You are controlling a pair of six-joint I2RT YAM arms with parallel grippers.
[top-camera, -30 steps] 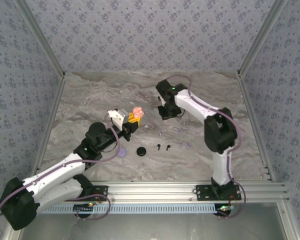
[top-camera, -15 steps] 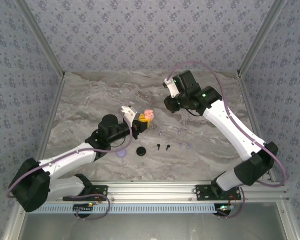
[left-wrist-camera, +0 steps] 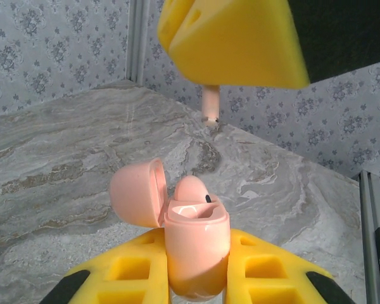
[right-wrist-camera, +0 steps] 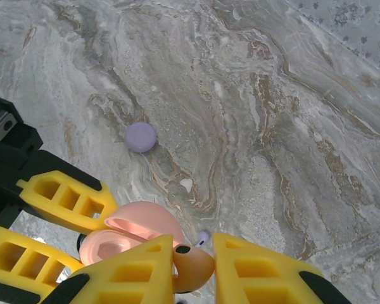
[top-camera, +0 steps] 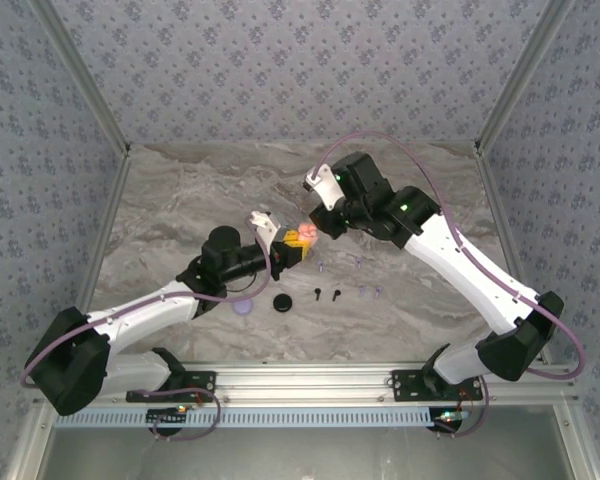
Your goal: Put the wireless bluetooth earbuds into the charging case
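Left wrist camera gave us the closest look: the left gripper (left-wrist-camera: 196, 266) had its yellow fingers (left-wrist-camera: 136, 272) pressed on both sides of the pink charging case (left-wrist-camera: 196, 231), whose lid (left-wrist-camera: 138, 193) stood open to the left, above the marble table (left-wrist-camera: 63, 152). Over the case hung the pink earbud (left-wrist-camera: 210, 104). Only its stem came out under a yellow finger of the right gripper, apart from the case and not yet in it. From the right wrist we saw what that view cut off: the right gripper (right-wrist-camera: 193, 253) was closed on the head of this earbud, and on the table below lay a lavender case (right-wrist-camera: 140, 137) and one lavender earbud (right-wrist-camera: 202, 239). From the top external camera we saw also a black case (top-camera: 282, 302) and two black earbuds (top-camera: 319, 294) lying near it. The pink earbud between the two grippers was too small there to make out. We could not tell what the rounded pink form behind the mouth of the case was.
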